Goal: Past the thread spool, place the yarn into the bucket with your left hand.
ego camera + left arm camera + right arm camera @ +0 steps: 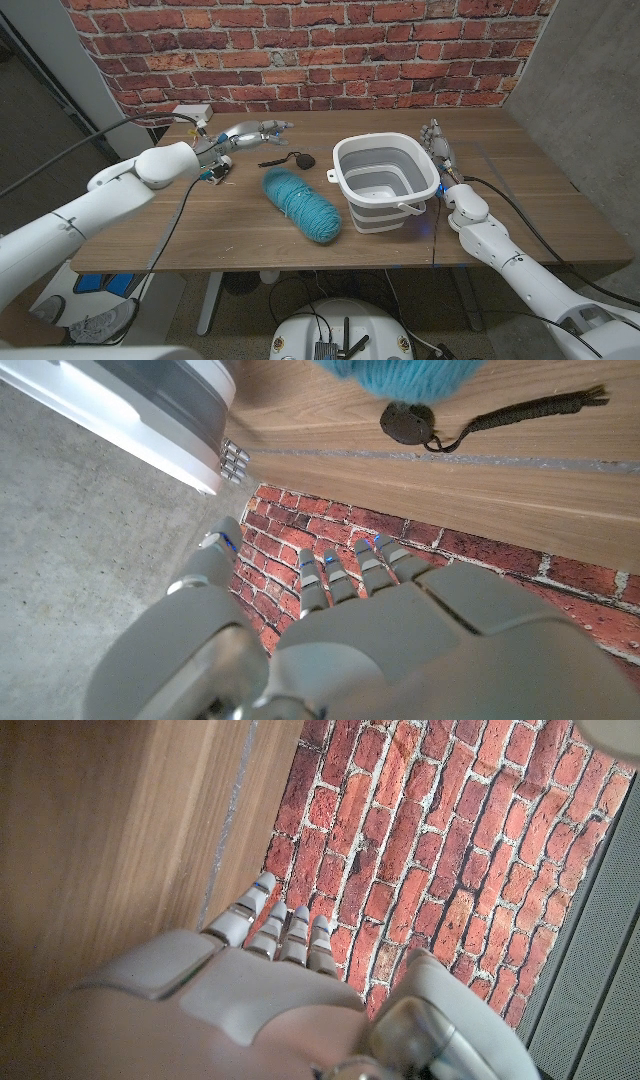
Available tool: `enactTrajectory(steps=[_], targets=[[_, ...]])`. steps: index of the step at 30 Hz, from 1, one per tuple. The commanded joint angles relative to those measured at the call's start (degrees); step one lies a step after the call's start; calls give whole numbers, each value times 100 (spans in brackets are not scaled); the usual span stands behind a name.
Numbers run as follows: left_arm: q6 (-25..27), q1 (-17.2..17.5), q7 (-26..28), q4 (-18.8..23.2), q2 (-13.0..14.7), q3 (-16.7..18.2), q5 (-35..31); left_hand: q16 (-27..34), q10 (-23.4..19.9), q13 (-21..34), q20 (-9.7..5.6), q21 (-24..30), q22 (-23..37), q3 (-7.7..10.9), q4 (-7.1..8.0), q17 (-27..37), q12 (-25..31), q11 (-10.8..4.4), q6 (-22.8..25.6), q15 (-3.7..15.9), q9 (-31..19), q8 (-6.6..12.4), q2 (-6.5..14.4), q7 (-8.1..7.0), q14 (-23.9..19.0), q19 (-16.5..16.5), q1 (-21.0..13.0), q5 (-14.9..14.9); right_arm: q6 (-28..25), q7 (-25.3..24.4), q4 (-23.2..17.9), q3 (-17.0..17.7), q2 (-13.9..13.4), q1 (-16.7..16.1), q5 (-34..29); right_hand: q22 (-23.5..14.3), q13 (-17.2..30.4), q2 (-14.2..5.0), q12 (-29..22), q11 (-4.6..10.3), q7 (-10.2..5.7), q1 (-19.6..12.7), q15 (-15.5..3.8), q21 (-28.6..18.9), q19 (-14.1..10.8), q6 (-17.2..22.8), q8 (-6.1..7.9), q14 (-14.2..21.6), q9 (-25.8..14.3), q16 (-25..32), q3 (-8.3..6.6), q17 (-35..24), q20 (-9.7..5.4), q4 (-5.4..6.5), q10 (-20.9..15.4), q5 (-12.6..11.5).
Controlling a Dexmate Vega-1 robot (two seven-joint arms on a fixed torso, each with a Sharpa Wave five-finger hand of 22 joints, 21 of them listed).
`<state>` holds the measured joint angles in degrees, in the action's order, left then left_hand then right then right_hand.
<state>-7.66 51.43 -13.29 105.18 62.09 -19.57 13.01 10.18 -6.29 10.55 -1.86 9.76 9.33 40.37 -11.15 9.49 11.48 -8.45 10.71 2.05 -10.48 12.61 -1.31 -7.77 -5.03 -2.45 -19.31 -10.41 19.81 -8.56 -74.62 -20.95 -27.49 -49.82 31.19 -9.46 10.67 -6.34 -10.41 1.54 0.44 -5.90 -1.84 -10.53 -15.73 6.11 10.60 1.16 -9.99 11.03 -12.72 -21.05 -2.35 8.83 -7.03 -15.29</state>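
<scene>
Item 1, yarn (302, 206): teal skein, laid lengthwise on wooden table (200, 235), mid-table, pointing from back-left to front-right. Not held; apart from both hands. Front end is seen just beside bucket base, contact can't be told.

Item 2, bucket (385, 183): white w/ grey collapsible wall, upright, open side up, on table right of yarn. Handle is seen hanging at front-right side.

Item 3, thread spool (302, 160): small dark round obj w/ dark cord trailing toward left, on table behind yarn, betw. yarn & back edge. Also seen in left wrist view (407, 423) just beside yarn's teal edge (410, 378).

Item 4, left hand (246, 133): raised over back-left of table, fingers (340, 578) stretched fwd & close together, nothing held. Well apart from yarn.

Item 5, right hand (438, 145): positioned right of bucket, near its rim, fingers extended toward back wall, side by side (285, 932); nothing gripped.

Item 6, white box (192, 113): at back-left table corner, against brick wall (300, 50)
</scene>
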Motion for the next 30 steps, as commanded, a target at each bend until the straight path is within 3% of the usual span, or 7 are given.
enactTrajectory(steps=[1,5,12,16,20,26,30], targets=[[237,-153,-502,414,503,-80,-452,15,-30,19,-287,24,18,-38,-8,24,3,-83,46,767,-21,67,-85,-77,-23,94,-171,-49,-54,-131,-106,14,-24,-54,-57,-11,14,-293,-39,18,-22,76,25,-3,4,-15,15,-18,-16,31,-48,-8,14,-8,-16,-49],[154,-217,-656,460,582,-106,-574,-7,-34,32,-209,34,18,-54,-4,27,-4,-97,138,754,-36,125,-205,-45,52,130,-304,-55,-95,-139,-128,7,-43,-45,-75,-11,14,-290,-38,21,-24,80,30,-3,9,-19,14,-27,-16,29,-53,-3,18,-8,-11,-50],[219,-368,-995,751,859,-129,-973,-14,38,46,-217,37,17,-58,0,31,-33,-123,0,744,-53,100,-347,-55,133,180,-501,-25,-125,-197,-156,1,-53,-46,-121,-12,14,-281,-32,27,-30,90,34,-1,22,-36,8,-40,-16,28,-65,10,32,-9,14,-51],[224,-477,-1221,858,943,-168,-1173,-9,154,56,-186,36,17,-62,7,35,-64,-139,-191,734,-63,57,-468,-60,188,246,-686,10,-154,-236,-176,0,-53,-63,-132,-12,14,-277,-29,29,-29,96,37,1,31,-41,7,-53,-16,25,-71,17,37,-10,27,-52],[110,-597,-1521,878,966,-220,-1221,-34,455,69,-147,48,20,-86,26,40,-101,-77,-718,604,-65,-57,-673,-11,465,350,-1075,36,-187,-252,-204,-5,-71,-71,-149,-12,14,-272,-29,32,-31,103,44,2,43,-40,9,-72,-16,21,-80,26,39,-11,33,-54],[37,-868,-2059,936,1005,-326,-1418,-46,652,73,-90,23,22,-120,39,42,-106,-26,-925,521,-61,-68,-745,63,686,523,-1276,32,-255,-309,-295,-10,-110,-100,-189,-12,13,-266,-22,29,-47,112,63,10,77,-51,6,-99,-16,16,-93,39,53,-13,62,-55],[-60,-965,-2210,930,1002,-356,-1562,-32,759,74,-55,28,23,-146,46,42,-105,8,-1072,488,-61,-86,-770,-3,760,588,-1375,30,-284,-368,-360,0,-125,-138,-208,-13,13,-261,-21,30,-50,118,69,9,83,-53,6,-111,-16,15,-98,45,57,-14,74,-56]])
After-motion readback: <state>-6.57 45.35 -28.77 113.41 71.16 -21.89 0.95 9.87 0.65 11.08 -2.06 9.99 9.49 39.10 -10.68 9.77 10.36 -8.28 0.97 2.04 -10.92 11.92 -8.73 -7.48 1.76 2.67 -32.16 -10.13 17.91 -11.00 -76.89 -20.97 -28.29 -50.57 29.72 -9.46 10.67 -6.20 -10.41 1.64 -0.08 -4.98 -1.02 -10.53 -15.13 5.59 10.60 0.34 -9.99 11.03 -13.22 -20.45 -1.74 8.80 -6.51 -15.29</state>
